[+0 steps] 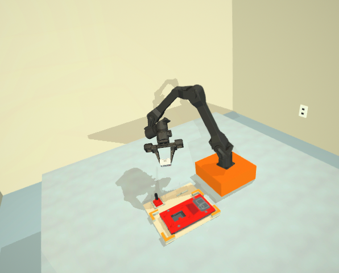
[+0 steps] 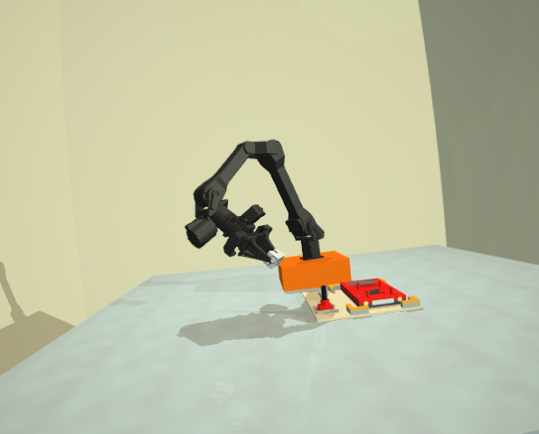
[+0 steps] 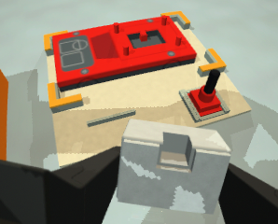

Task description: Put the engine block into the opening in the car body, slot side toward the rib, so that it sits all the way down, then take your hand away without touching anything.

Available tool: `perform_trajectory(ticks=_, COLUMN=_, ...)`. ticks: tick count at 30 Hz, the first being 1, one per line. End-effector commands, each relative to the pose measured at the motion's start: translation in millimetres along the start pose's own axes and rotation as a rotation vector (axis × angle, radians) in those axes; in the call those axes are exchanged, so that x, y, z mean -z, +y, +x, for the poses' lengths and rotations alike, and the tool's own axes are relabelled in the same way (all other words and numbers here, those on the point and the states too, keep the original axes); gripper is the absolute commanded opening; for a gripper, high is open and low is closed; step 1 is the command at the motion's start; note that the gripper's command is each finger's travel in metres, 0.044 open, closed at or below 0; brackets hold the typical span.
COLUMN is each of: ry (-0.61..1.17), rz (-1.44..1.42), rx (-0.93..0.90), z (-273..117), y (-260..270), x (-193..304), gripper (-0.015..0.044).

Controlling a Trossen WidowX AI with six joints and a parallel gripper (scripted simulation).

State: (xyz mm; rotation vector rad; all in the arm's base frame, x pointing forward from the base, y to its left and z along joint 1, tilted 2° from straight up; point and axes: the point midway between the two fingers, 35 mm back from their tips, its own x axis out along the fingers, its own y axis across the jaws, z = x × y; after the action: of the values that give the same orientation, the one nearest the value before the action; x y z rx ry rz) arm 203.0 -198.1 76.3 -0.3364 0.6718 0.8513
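Observation:
My gripper (image 1: 165, 162) (image 2: 274, 259) is shut on the pale grey engine block (image 1: 165, 161) (image 2: 274, 257) (image 3: 141, 187), held in the air and tilted. In the wrist view its square slot faces the camera, at the block's upper edge. The red car body (image 1: 167, 222) (image 2: 393, 291) (image 3: 106, 67) lies flat on the board, below and apart from the block. Its dark rectangular opening (image 1: 175, 216) (image 3: 154, 42) is empty. A small red rib (image 3: 144, 35) stands at the opening's far edge in the wrist view. The block's underside is hidden there.
On the board (image 1: 147, 207) (image 3: 144, 93), a red piece with a black post (image 1: 157, 202) (image 2: 325, 304) (image 3: 206, 99) stands near one corner. A thin grey bar (image 3: 111, 118) lies beside the car. Orange-topped corner brackets surround the car. The arm's orange base (image 1: 237, 179) (image 2: 314, 275) is beside the board.

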Motion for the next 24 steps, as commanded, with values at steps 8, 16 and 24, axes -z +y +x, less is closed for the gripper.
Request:
perform_trajectory(ticks=8, ry=-0.128, rz=-0.011, rx=0.012, z=7, y=1, x=12, gripper=0.0)
perform_trajectory(ticks=16, ry=-0.128, rz=-0.011, rx=0.012, z=17, y=0, x=25, gripper=0.0)
perform_trajectory(ticks=24, ry=-0.128, rz=-0.011, rx=0.012, z=27, y=0, x=36, gripper=0.0)
